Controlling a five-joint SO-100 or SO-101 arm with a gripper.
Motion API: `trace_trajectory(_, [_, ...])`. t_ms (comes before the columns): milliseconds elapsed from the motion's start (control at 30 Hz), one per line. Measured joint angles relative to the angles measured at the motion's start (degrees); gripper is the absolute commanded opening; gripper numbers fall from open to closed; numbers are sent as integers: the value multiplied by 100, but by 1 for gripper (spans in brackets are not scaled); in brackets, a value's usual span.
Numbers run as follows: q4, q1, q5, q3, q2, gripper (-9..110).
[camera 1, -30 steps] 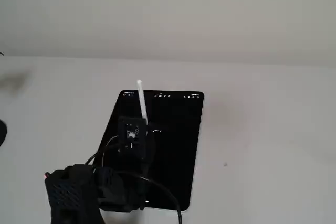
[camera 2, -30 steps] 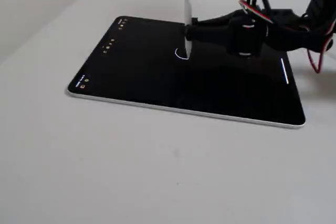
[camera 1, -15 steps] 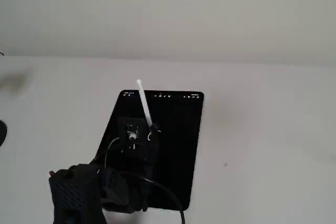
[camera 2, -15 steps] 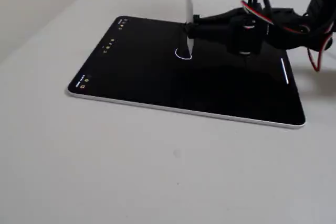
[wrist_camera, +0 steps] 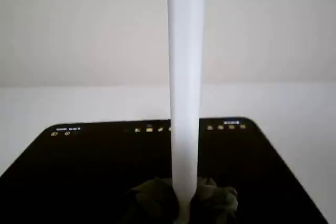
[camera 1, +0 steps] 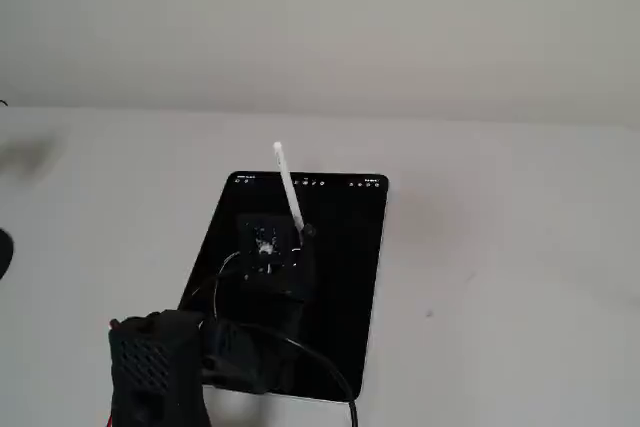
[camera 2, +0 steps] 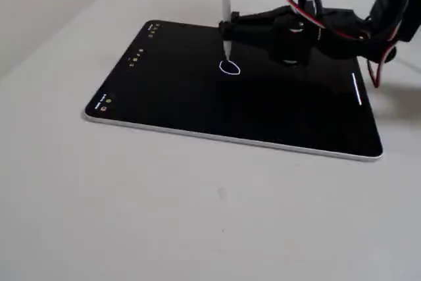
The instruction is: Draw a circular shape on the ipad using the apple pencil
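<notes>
The ipad (camera 2: 164, 90) lies flat on the white table, its black screen up and small toolbar icons along its far-left short edge. A small thin white circular shape (camera 2: 229, 68) shows near the screen's middle. My gripper (camera 2: 228, 31) is shut on the apple pencil (camera 2: 226, 1), a slim white stylus held nearly upright, tip down at the oval's far edge. From behind the arm, the apple pencil (camera 1: 288, 187) leans over the ipad (camera 1: 340, 277) above my gripper (camera 1: 298, 235). In the wrist view the apple pencil (wrist_camera: 185, 77) fills the centre over the ipad (wrist_camera: 79, 171).
My black arm base (camera 1: 160, 367) with its cables stands at the ipad's near edge. Red and black wires (camera 2: 381, 64) hang over the screen's right part. A short white bar (camera 2: 356, 89) glows on the screen. A plain wall rises behind the table.
The open arc on the screen has become a closed oval. My gripper and the pencil moved toward the toolbar end of the ipad, the tip now at the oval's far edge.
</notes>
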Motion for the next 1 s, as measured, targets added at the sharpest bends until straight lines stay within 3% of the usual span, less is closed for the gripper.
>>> trace_trajectory(1000, [114, -246, 334, -229, -70, 0])
